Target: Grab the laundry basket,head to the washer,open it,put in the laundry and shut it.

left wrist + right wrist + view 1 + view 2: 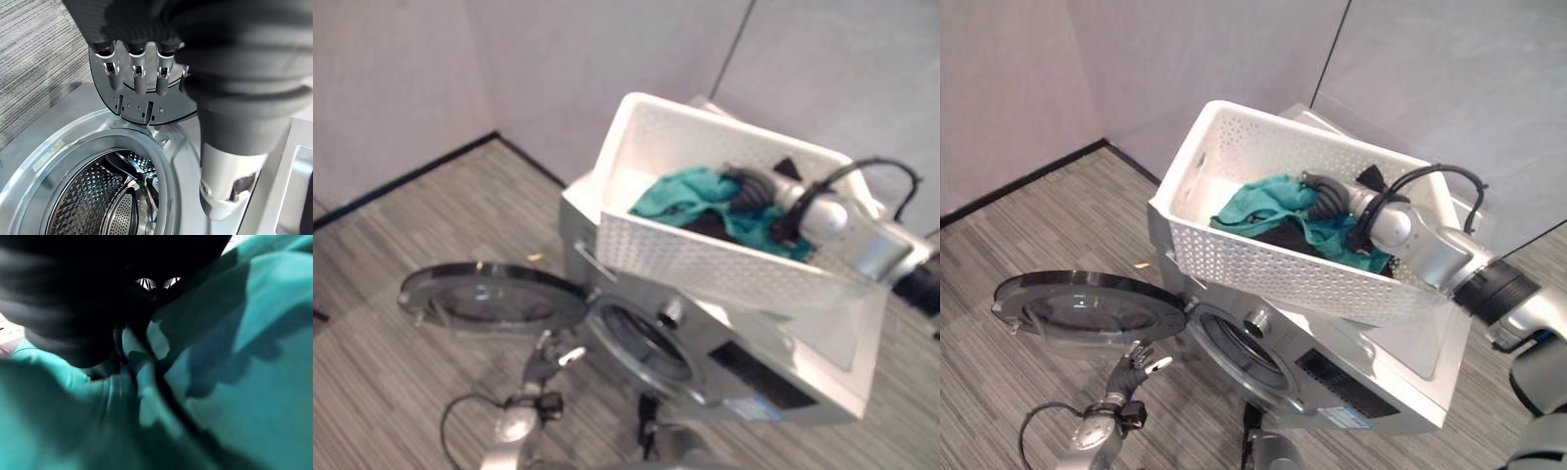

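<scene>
Teal laundry (1268,208) in white basket (1263,269)

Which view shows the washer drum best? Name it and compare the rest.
The left wrist view: it looks straight into the open washer, showing the perforated steel drum past the left hand. Both eye views show just the dark porthole opening from an angle. The right wrist view shows teal cloth instead.
</scene>
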`<state>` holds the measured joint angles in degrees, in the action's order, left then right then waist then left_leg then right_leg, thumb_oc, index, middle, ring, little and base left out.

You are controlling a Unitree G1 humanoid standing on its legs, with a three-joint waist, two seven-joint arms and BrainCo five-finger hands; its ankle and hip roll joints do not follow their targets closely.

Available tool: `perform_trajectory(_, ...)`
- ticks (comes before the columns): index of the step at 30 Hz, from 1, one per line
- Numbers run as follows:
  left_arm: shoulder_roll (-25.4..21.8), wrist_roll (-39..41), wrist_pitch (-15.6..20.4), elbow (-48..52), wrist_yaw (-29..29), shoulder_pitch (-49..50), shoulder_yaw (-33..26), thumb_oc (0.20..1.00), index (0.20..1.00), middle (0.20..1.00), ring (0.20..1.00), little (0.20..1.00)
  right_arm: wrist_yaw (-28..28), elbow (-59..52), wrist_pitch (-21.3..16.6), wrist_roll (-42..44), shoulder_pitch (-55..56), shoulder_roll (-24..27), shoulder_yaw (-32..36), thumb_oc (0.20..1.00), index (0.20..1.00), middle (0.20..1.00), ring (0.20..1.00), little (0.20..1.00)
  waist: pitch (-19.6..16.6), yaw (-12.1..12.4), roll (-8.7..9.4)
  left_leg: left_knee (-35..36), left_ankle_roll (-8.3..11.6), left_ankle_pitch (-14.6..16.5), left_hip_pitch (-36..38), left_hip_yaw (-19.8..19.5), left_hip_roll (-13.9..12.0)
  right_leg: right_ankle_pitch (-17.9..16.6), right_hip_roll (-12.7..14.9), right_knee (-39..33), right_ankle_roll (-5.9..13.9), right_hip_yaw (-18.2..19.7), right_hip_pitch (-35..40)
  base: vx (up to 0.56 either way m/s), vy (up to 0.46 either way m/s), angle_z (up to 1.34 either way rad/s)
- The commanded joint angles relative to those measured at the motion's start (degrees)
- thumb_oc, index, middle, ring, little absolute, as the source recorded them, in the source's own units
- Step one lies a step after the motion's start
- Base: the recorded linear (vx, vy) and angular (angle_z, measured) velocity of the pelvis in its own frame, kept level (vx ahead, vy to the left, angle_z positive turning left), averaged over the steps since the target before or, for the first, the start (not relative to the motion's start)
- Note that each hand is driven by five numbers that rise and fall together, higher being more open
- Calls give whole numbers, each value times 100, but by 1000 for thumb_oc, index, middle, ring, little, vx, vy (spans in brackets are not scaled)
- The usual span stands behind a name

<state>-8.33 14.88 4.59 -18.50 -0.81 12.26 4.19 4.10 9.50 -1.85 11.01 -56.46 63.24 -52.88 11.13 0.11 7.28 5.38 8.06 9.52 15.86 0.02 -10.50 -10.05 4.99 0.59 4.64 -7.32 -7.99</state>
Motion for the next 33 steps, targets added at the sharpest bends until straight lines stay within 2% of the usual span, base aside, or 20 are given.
perform_trajectory(1, -200, 89, 274, 668, 75, -1, 170, 1000, 1000, 1000, 1000, 1000, 5, -267, -62, -217, -559, 324, -347, 200, 200, 200, 200, 200, 164, 197, 102, -38, -196, 105, 5, -82, -63, -388, 988, 171, 449, -244, -62, 0, 0, 0)
perform_trajectory(3, -189, 100, 280, 670, 64, -22, 159, 1000, 1000, 1000, 1000, 1000, -54, -286, -62, -280, -560, 313, -248, 200, 200, 200, 200, 200, 161, 181, 93, -38, -202, 101, 2, -81, -57, -386, 995, 178, 449, -233, -72, 0, 0, 0)
perform_trajectory(8, -147, 63, 285, 549, 69, -123, 152, 1000, 1000, 1000, 1000, 1000, -420, -232, -55, -609, -431, 97, 532, 200, 200, 200, 200, 200, 129, 129, 28, -38, -233, 105, 7, -68, -39, -377, 1023, 218, 447, -206, -102, 0, 0, 0)
perform_trajectory(15, -99, -39, 297, 385, 42, -247, 128, 1000, 1000, 1000, 1000, 1000, -1018, -635, -16, -1067, -506, 152, 1609, 200, 200, 200, 200, 200, 39, 39, -82, -38, -283, 122, 76, -42, -36, -366, 1059, 226, 457, -224, -56, 0, 0, 0)
perform_trajectory(23, -74, -51, 300, 365, -63, -323, 187, 1000, 1000, 1000, 1000, 1000, -1648, -811, -32, -1694, -1332, 175, 1980, 200, 200, 200, 200, 200, -10, 46, -188, -38, -348, 169, 186, -45, -22, -353, 1082, 206, 452, -240, 45, 0, 0, 0)
perform_trajectory(33, -81, -115, 317, 335, -224, -440, 296, 1000, 1000, 1000, 1000, 1000, -2388, -569, 112, -2746, -2619, 483, 1722, 200, 200, 200, 200, 200, 2, 73, -264, -38, -406, 218, 256, -77, -10, -300, 1112, 233, 451, -261, 101, 0, 0, 0)
